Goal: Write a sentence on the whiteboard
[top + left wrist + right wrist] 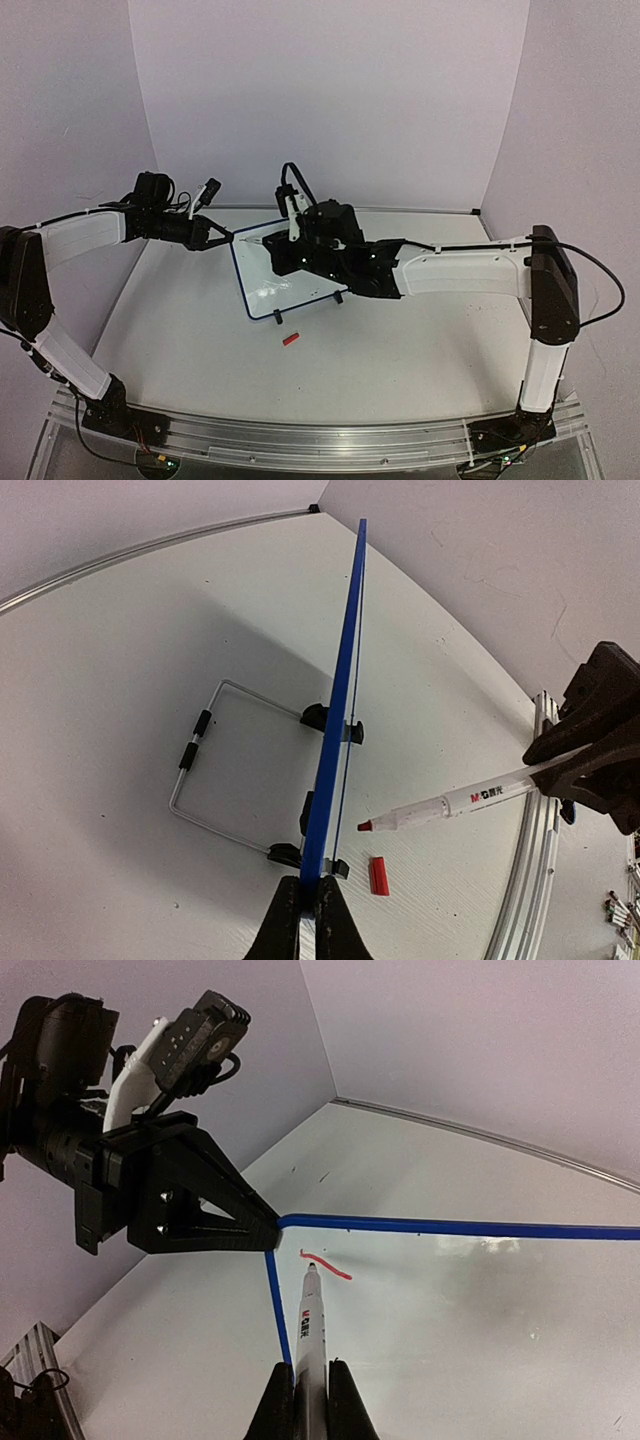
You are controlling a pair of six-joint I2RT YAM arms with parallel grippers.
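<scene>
The whiteboard [290, 285] stands tilted on the table, with a blue frame and black feet. My left gripper [226, 240] is shut on its top left corner; in the left wrist view the jaws [309, 888] pinch the blue edge [343, 670]. My right gripper [310, 1368] is shut on a white marker [312, 1325], its tip close to the board near that corner. Of the sentence only one short red stroke [327, 1264] shows. The marker [460, 802] also shows in the left wrist view, its red tip just off the board face.
The marker's red cap [291, 339] lies on the table in front of the board, and it shows in the left wrist view [379, 875]. The board's wire stand [200, 770] spreads out behind it. Walls close the back and sides.
</scene>
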